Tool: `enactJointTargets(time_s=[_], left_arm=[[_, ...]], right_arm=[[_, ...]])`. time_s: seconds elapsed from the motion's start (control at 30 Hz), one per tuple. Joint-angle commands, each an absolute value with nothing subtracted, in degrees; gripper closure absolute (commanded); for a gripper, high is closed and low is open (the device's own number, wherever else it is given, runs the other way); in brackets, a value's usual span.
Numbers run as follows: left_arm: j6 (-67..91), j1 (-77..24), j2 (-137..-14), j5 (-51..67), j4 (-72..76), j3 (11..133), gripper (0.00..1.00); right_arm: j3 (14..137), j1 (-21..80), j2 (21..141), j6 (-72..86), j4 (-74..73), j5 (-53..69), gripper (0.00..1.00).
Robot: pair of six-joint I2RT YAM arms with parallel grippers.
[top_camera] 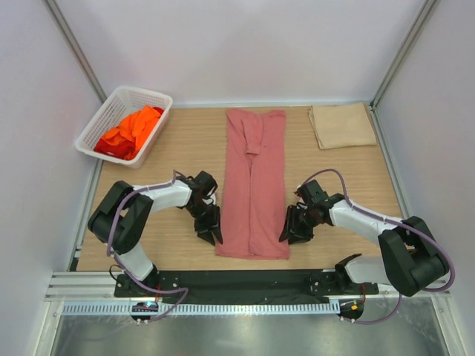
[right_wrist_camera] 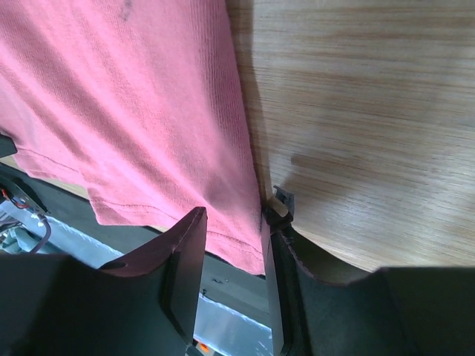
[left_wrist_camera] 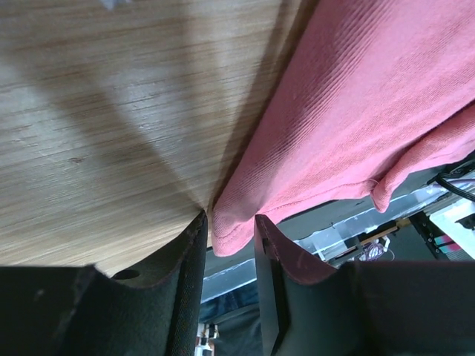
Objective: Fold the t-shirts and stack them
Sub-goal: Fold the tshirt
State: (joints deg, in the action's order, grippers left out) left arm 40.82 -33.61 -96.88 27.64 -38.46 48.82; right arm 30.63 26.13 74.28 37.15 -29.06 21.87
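Top view: the long, folded salmon-pink cotton t-shirt (top_camera: pixel 254 185) runs lengthwise up the wooden tabletop (top_camera: pixel 178 148); left fingers (top_camera: pixel 211 234) and right fingers (top_camera: pixel 289 230) flank its bottom corners. Left wrist view: the hem corner sits between narrowly parted fingers, and I cannot tell whether they grip it. Right wrist view: likewise.

Bare strips of wooden table (top_camera: pixel 185 148) run near to far on either side of the pink t-shirt (top_camera: pixel 256 178). The left strip ends at the white lattice basket (top_camera: pixel 141 92), the right at the folded tan cloth (top_camera: pixel 343 124). The left gripper (top_camera: pixel 210 236) and right gripper (top_camera: pixel 291 231) block the strips' near ends. Enclosure walls (top_camera: pixel 237 52) close the left, right and far sides.
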Motion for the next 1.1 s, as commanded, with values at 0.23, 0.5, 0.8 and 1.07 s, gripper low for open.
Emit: enactJointTargets(time_s=[0.23,0.5,0.8,1.07], left_arm=[[40.1,-34.0,-99.6,21.4,-33.7,48.9,0.69],[40.1,-34.2,-101.1,22.9,-32.8,49.7,0.79],[43.9,-35.2,-94.9,23.9,-34.0,50.1,1.0],[45.9,-35.3,-89.8,20.4,-41.8,64.2,1.0]], right_arm=[[30.1,26.0,77.6,35.2,-27.3,15.6,0.56],[30.1,25.9,78.5,34.7,-27.2,17.4,0.62],[30.5,23.6,71.2,35.9,-28.3,19.8,0.98],[43.1,22.2,69.8,35.5,-33.4,20.3,0.98]])
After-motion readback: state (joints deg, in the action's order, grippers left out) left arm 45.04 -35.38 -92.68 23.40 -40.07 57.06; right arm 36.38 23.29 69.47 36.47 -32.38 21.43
